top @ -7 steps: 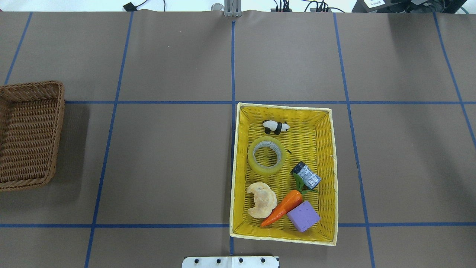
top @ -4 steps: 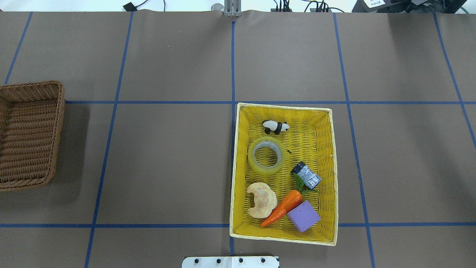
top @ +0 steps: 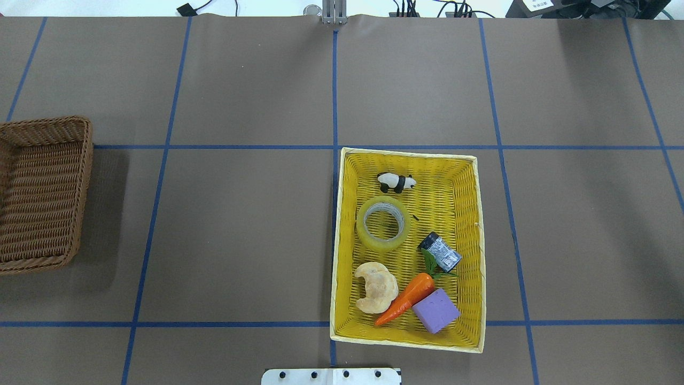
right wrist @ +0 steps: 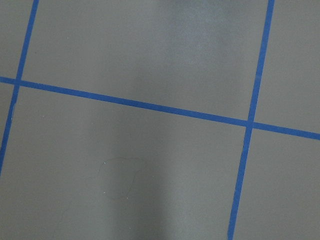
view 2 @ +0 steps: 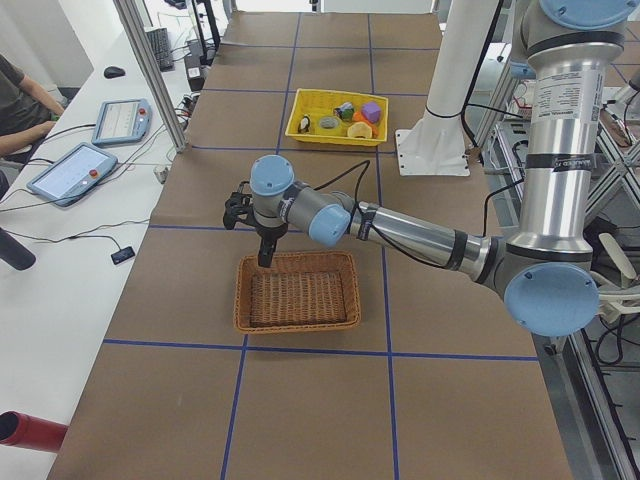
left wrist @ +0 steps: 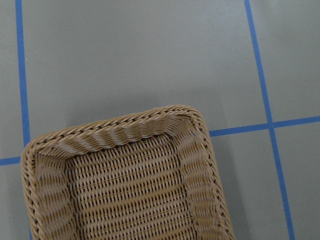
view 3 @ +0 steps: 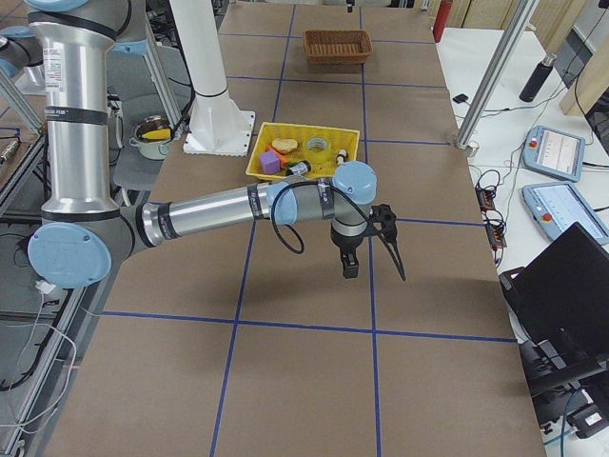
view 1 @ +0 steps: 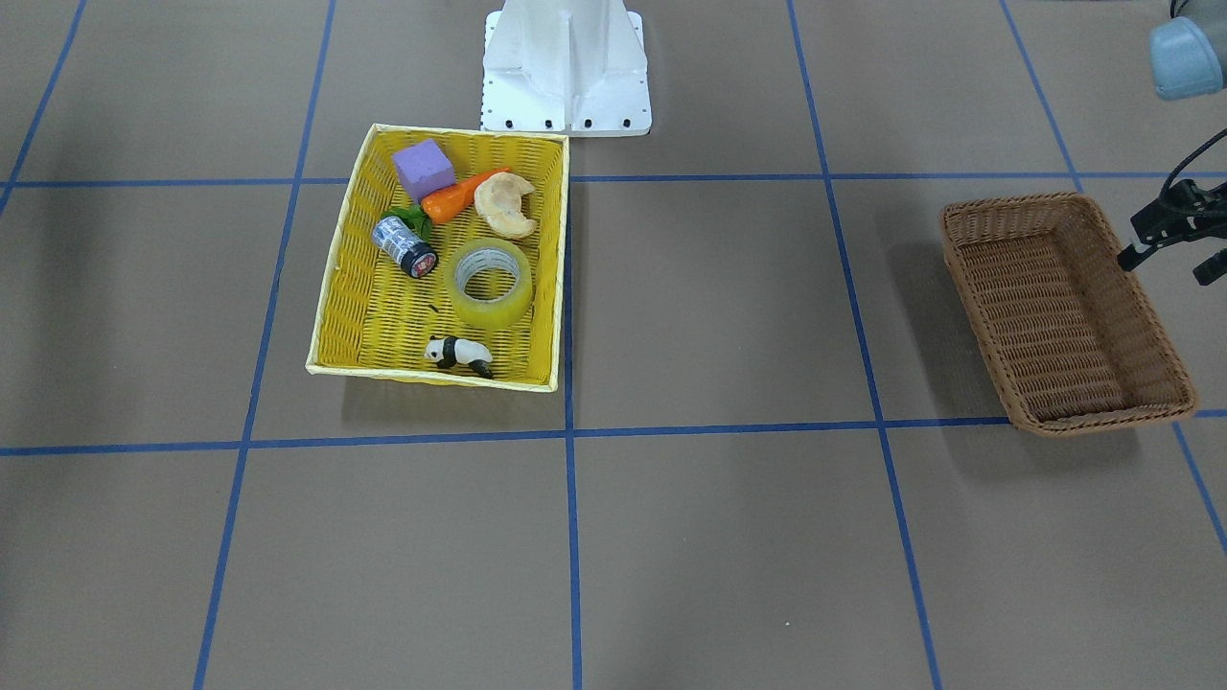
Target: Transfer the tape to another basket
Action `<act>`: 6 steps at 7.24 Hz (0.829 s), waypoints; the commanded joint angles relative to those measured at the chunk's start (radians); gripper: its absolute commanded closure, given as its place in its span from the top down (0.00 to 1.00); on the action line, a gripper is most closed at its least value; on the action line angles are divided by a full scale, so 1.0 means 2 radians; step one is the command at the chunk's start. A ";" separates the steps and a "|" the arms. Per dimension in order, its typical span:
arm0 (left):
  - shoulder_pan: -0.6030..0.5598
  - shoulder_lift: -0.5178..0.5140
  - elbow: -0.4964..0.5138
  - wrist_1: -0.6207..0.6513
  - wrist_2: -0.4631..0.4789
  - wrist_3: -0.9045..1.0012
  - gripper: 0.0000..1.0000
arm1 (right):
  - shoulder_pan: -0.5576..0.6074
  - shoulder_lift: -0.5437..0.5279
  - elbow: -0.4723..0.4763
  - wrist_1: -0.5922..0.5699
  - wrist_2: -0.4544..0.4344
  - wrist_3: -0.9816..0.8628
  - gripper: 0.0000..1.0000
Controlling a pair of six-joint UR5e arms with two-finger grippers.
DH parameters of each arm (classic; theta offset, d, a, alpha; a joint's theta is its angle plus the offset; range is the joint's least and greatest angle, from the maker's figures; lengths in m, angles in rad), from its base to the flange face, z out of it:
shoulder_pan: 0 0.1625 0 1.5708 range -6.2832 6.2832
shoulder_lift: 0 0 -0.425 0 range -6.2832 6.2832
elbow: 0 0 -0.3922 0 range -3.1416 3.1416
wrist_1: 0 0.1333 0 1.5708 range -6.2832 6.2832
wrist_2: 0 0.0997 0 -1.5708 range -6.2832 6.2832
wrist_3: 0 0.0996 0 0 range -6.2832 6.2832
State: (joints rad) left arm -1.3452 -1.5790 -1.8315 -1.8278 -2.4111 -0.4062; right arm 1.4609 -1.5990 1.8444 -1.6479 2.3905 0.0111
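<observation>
The tape [top: 383, 223] is a yellowish translucent roll lying flat in the yellow basket [top: 409, 155], between a toy panda and a croissant. It also shows in the front view [view 1: 491, 273]. The brown wicker basket [top: 85, 160] stands empty at the table's left end and shows in the front view [view 1: 968, 259] and the left wrist view [left wrist: 120, 131]. My left gripper [view 2: 264, 258] hangs above that basket's rim. It is cut off at the front view's edge [view 1: 1171, 235], but it is open. My right gripper [view 3: 347, 259] hovers over bare table to the right of the yellow basket. It is open.
The yellow basket also holds a toy panda [top: 396, 182], a grey can [top: 440, 252], a croissant [top: 376, 287], a carrot [top: 406, 299] and a purple block [top: 435, 310]. The robot's white base [view 1: 566, 67] stands behind it. Blue tape lines cross the brown table.
</observation>
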 commanded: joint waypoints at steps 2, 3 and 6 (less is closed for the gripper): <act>0.001 0.008 0.001 0.001 -0.001 -0.007 0.98 | -0.006 0.000 -0.004 0.001 0.034 -0.002 1.00; 0.000 0.023 -0.007 -0.001 -0.005 -0.026 0.98 | -0.008 0.000 -0.002 0.001 0.038 -0.001 1.00; 0.002 0.030 -0.015 -0.001 -0.005 -0.038 0.98 | -0.009 -0.004 0.010 0.002 0.112 -0.002 1.00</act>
State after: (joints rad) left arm -1.3417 -1.5218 -1.8582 -1.8299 -2.4214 -0.4768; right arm 1.4442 -1.6036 1.8573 -1.6453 2.5581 0.0076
